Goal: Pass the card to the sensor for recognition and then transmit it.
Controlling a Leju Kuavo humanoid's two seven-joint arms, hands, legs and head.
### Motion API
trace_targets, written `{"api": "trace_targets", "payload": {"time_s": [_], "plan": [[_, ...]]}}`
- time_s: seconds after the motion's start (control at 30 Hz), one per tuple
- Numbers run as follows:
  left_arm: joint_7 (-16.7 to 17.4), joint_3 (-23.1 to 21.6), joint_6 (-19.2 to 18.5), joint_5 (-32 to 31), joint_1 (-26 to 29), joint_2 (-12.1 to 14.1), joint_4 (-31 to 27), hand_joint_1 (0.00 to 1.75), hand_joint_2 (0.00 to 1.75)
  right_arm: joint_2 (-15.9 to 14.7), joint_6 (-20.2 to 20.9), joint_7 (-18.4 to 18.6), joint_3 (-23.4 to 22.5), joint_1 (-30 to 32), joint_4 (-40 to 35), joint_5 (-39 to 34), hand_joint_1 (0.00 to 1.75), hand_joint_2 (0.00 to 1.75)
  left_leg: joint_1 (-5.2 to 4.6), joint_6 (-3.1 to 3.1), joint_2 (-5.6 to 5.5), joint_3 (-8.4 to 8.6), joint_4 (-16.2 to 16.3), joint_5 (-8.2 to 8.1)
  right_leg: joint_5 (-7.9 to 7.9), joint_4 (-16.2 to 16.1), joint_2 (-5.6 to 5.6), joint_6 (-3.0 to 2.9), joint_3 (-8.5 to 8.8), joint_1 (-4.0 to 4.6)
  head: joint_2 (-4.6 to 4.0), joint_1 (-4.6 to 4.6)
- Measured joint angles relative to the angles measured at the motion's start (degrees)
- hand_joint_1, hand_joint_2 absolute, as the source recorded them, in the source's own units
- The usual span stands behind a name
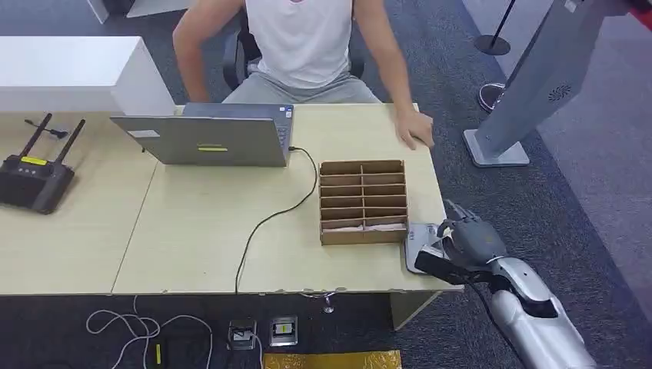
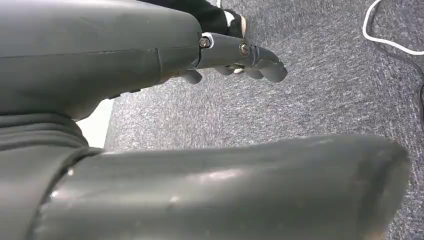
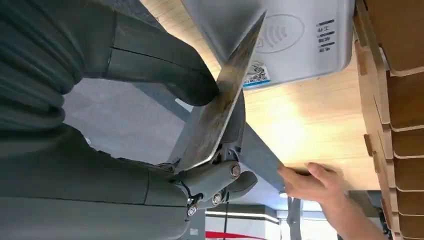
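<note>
The card [image 3: 220,107] is thin and flat with a dull, worn face, seen nearly edge-on and tilted; it is pinched in the right hand [image 1: 465,242], one corner over the sensor [image 3: 300,40]; the sensor is a flat grey pad with a contactless symbol, lying on the desk [image 1: 200,231] just beside the slotted cardboard box [image 1: 363,201].

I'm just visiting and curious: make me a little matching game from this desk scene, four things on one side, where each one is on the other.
Things:
1. card
2. card reader
3. laptop
4. person's hand

Places:
A. flat on the table's far right edge
B. on the table beside the cardboard organizer, near the right corner
C. pinched in the robot's right hand
D. at the back of the table, cable trailing forward

Pairs: 1-C, 2-B, 3-D, 4-A
</note>
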Motion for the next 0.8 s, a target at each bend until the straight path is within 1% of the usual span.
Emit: {"api": "trace_targets", "payload": {"time_s": [0.27,0.4,0.8], "plan": [[0.0,0.0,0.0,0.0,0.0,0.0,0.0,0.0,0.0,0.1,0.0,0.0,0.0,0.2,0.0,0.0,1.75,1.75,0.0,0.0,0.0,0.0,0.0,0.0,0.0,0.0,0.0,0.0,0.01,0.0,0.0,0.0],[0.0,0.0,0.3,-0.1,0.0,0.0,0.0,0.0,0.0,0.9,-0.4,0.0,1.0,1.4,0.0,0.1,1.75,1.75,0.0,-0.03,0.0,0.02,0.0,-0.02,0.0,0.0,0.02,0.0,0.01,0.0,0.0,0.0],[-0.1,0.0,0.6,0.0,0.0,0.0,0.0,0.0,0.0,1.1,-0.3,0.0,1.5,0.6,0.1,0.1,1.75,1.75,0.0,-0.02,0.01,0.06,0.0,-0.02,0.0,0.0,0.01,0.0,0.06,0.0,0.0,0.0]]}}
